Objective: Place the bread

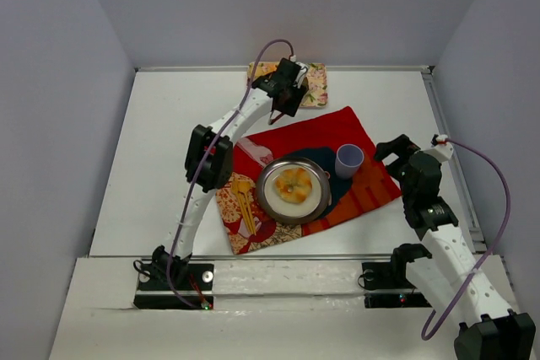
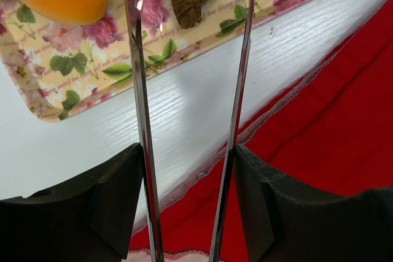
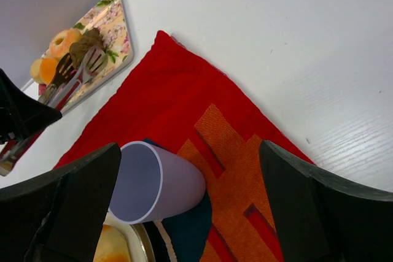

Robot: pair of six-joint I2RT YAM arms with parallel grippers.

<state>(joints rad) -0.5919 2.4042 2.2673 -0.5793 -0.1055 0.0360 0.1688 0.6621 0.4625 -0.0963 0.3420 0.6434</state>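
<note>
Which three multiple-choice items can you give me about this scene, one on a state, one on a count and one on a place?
1. What does the left tool hold?
A. metal tongs
B. nothing
C. a spoon

2. How many pieces of bread lie on the metal plate?
A. none
B. one
C. three

3. Where does the lilac cup stand?
A. on top of the bread
B. between the fingers of the left tool
C. beside the metal plate

Answers:
1 A: in the left wrist view, the two steel arms run between its fingers.
2 B: the top view shows a single golden piece on the plate.
3 C: the top view shows it upright, close to the plate's rim.
</note>
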